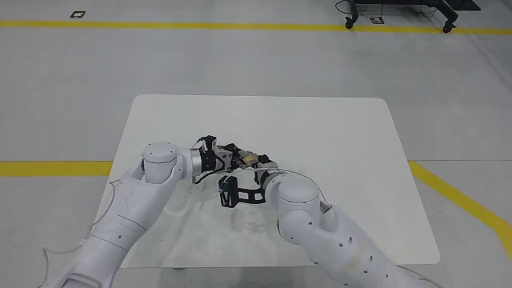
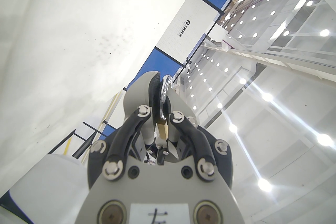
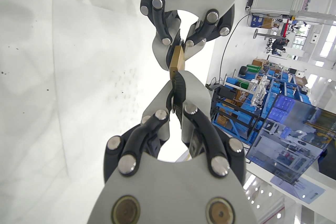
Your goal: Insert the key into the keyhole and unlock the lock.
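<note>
Table (image 1: 352,128): white with rounded corners; both arms meet over its middle, a little toward the robot's side
Left arm (image 1: 152,178): comes in from the robot's left, wrist turned toward the centre
Right arm (image 1: 308,218): comes in from the robot's right, bent back so its wrist faces the left one
Left gripper (image 3: 176,60): narrow, fingers clamped on the lock; points straight at the right gripper
Right gripper (image 3: 176,85): narrow, ribbed pads pinched on the key; its tips touch the free end of the lock
Lock (image 3: 177,66): small brass body, held in the air above the table between the two grippers, its free end sticking out past the left fingers; in the top view it is a yellowish spot where the grippers meet
Key (image 3: 171,103): thin dark metal, edge-on between the right pads, in line with the lock; the fingertips hide where it meets the brass, so I cannot tell whether it sits in the keyhole
Silver piece (image 2: 165,87): bright metal between the finger tips in the left wrist view, beyond the brass; shackle or key, I cannot tell which
</note>
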Controlling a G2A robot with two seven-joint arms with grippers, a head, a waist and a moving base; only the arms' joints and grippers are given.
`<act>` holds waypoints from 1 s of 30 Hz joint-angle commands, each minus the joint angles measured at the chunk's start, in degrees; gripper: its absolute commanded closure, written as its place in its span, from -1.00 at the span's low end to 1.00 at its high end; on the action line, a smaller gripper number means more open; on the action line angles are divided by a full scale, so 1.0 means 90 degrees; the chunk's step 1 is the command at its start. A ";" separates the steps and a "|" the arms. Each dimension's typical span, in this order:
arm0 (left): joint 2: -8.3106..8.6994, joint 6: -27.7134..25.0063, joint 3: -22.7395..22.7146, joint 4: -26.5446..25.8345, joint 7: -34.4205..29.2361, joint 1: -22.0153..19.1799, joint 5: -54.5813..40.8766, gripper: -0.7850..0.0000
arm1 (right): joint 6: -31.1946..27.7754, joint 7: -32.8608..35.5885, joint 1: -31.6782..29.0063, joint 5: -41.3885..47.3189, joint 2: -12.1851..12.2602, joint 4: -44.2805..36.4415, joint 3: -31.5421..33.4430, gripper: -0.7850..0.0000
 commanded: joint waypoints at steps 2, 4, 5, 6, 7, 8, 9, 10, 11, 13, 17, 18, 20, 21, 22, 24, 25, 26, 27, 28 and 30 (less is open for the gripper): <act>0.0003 0.0001 -0.0015 0.0000 0.0025 0.0009 0.0002 1.00 | -0.0024 -0.0056 -0.0056 0.0030 0.0009 -0.0072 0.0084 0.19; 0.0003 0.0005 -0.0021 -0.0008 0.0035 0.0015 -0.0002 1.00 | -0.0036 -0.0090 -0.0105 0.0034 0.0018 -0.0138 0.0145 0.18; 0.0004 0.0006 -0.0022 -0.0012 0.0040 0.0017 0.0004 1.00 | -0.0029 -0.0110 -0.0137 0.0043 0.0023 -0.0169 0.0179 0.18; 0.0004 0.0009 -0.0024 -0.0016 0.0045 0.0018 0.0011 1.00 | -0.0041 -0.0128 -0.0167 0.0054 0.0029 -0.0198 0.0212 0.18; 0.0005 0.0011 -0.0026 -0.0020 0.0045 0.0021 0.0013 1.00 | -0.0051 -0.0141 -0.0196 0.0064 0.0036 -0.0233 0.0251 0.20; 0.0006 0.0012 -0.0030 -0.0021 0.0044 0.0024 0.0014 1.00 | -0.0067 -0.0159 -0.0229 0.0081 0.0043 -0.0268 0.0290 0.20; 0.0007 0.0012 -0.0033 -0.0022 0.0042 0.0027 0.0016 1.00 | -0.0081 -0.0193 -0.0267 0.0122 0.0050 -0.0307 0.0337 0.20; 0.0008 0.0012 -0.0036 -0.0023 0.0040 0.0029 0.0018 1.00 | -0.0099 -0.0233 -0.0303 0.0163 0.0059 -0.0348 0.0391 0.21; 0.0009 0.0012 -0.0039 -0.0025 0.0037 0.0031 0.0020 1.00 | -0.0117 -0.0276 -0.0343 0.0204 0.0070 -0.0387 0.0452 0.21; 0.0011 -0.0005 -0.0046 -0.0031 0.0045 0.0035 0.0035 1.00 | -0.0180 -0.0423 -0.0436 0.0380 0.0096 -0.0471 0.0616 0.20; 0.0016 -0.0035 -0.0067 -0.0035 0.0041 0.0047 0.0041 1.00 | -0.0343 -0.0608 -0.0633 0.0569 0.0164 -0.0639 0.0950 0.22; 0.0017 -0.0039 -0.0070 -0.0032 0.0042 0.0052 0.0047 1.00 | -0.0373 -0.0661 -0.0680 0.0605 0.0177 -0.0677 0.1005 0.26; 0.0018 -0.0029 -0.0074 -0.0039 0.0051 0.0055 0.0051 1.00 | -0.0477 -0.0768 -0.0744 0.0646 0.0204 -0.0733 0.1079 0.36; 0.0018 -0.0027 -0.0075 -0.0042 0.0053 0.0057 0.0052 1.00 | -0.0563 -0.0835 -0.0760 0.0635 0.0217 -0.0760 0.1083 0.36; 0.0018 -0.0020 -0.0070 -0.0044 0.0049 0.0058 0.0057 1.00 | -0.0629 -0.0876 -0.0771 0.0599 0.0229 -0.0766 0.1082 0.34; 0.0016 -0.0025 -0.0059 -0.0047 0.0040 0.0057 0.0068 1.00 | -0.0647 -0.0942 -0.0783 0.0544 0.0241 -0.0763 0.1071 0.36; 0.0015 -0.0023 -0.0056 -0.0046 0.0038 0.0055 0.0070 1.00 | -0.0639 -0.0975 -0.0784 0.0527 0.0245 -0.0757 0.1067 0.40; 0.0014 -0.0023 -0.0054 -0.0045 0.0038 0.0054 0.0070 1.00 | -0.0628 -0.1003 -0.0782 0.0512 0.0247 -0.0749 0.1061 0.40; 0.0014 -0.0026 -0.0052 -0.0046 0.0037 0.0052 0.0072 1.00 | -0.0618 -0.1031 -0.0775 0.0504 0.0249 -0.0742 0.1054 0.42; 0.0013 -0.0033 -0.0050 -0.0045 0.0033 0.0051 0.0076 1.00 | -0.0607 -0.1047 -0.0762 0.0487 0.0250 -0.0732 0.1047 0.45; 0.0013 -0.0037 -0.0050 -0.0042 0.0029 0.0051 0.0078 1.00 | -0.0568 -0.1075 -0.0735 0.0476 0.0247 -0.0700 0.1027 0.80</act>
